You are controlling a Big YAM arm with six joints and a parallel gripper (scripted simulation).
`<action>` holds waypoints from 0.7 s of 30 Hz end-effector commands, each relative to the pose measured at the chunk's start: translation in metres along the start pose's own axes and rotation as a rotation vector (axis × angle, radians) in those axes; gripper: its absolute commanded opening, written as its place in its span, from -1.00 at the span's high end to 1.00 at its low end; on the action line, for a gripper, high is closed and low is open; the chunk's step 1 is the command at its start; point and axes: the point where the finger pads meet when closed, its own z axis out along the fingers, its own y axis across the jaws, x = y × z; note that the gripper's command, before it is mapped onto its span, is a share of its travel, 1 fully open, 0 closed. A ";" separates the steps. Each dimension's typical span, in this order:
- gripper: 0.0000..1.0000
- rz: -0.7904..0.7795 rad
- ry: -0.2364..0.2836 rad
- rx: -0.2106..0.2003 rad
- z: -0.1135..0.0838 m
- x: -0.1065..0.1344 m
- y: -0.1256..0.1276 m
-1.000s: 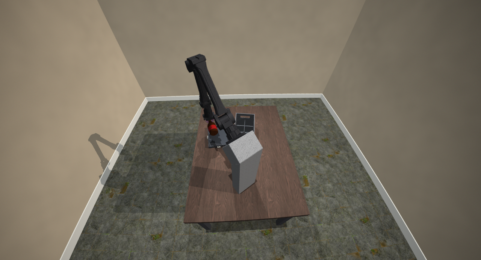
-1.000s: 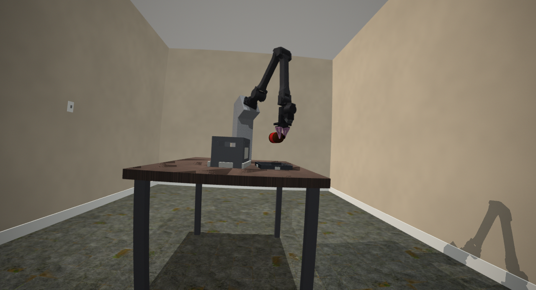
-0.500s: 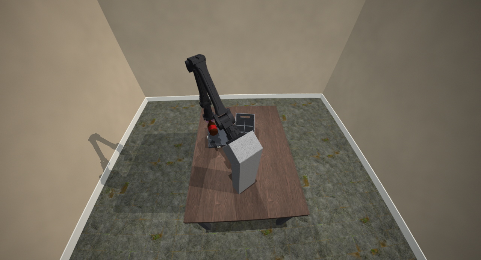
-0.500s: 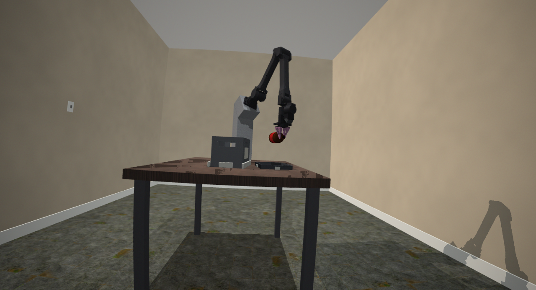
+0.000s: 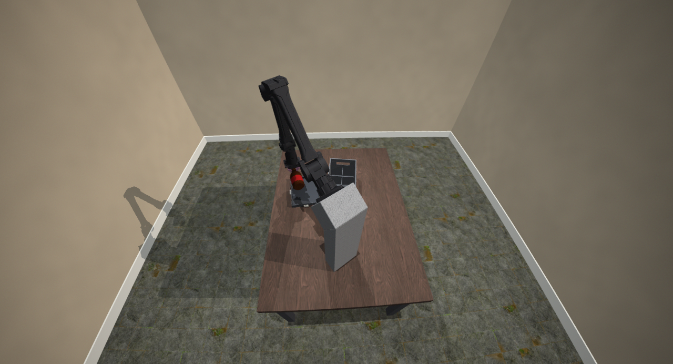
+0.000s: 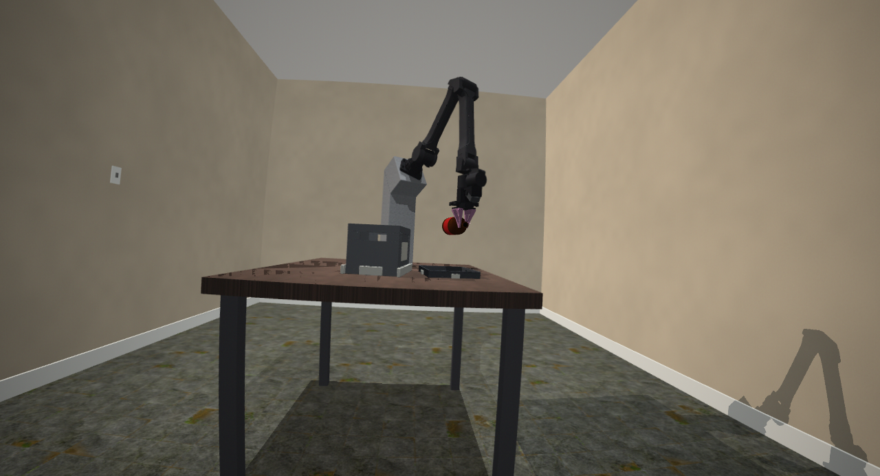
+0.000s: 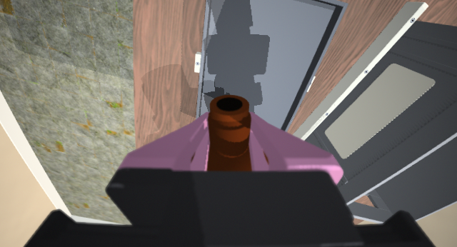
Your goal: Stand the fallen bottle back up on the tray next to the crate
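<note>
floor [image 5: 197, 249]: mottled grey-green tiles w/ small rust-coloured patches, left of and around the worktop; arm's shadow falls on it and on the wall.
worktop [image 5: 376, 249]: dark wood grain, black legs; carries the tray, the crate and the arm's pedestal.
bottle [image 6: 452, 225]: red body, brown neck [image 7: 229, 133]; in the air above the tray, clear of it, not touching the worktop. Lying roughly sideways in exterior view; in wrist view the open mouth faces the camera, over the tray's near end.
hand [image 6: 463, 215]: pink fingers pressed onto the bottle's neck from both sides, pinching it; fingers point down from the wrist, directly over the tray.
tray [image 7: 321, 36]: flat, grey floor w/ dark raised rim, lies on the worktop below the bottle; hand's shadow falls on its floor. In top view partly hidden by the arm and bottle, some of its floor and its lower edge [image 5: 301, 199] show.
arm [image 5: 289, 117]: black, elbow high above the tray, forearm dropping steeply to the hand.
crate [image 6: 376, 246]: dark grey, pale strips at its foot, just right of the tray in wrist view, apart from it w/ a strip of worktop between. From above, open top w/ inner dividers [image 5: 342, 171].
pedestal [image 5: 343, 225]: tall speckled grey block, behind the tray and crate in exterior view; arm's base mounts on its top.
</note>
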 end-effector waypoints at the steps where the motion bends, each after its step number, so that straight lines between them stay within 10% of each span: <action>1: 1.00 0.068 -0.014 0.008 -0.011 -0.003 -0.005; 21: 1.00 0.247 -0.015 0.007 -0.011 -0.003 -0.005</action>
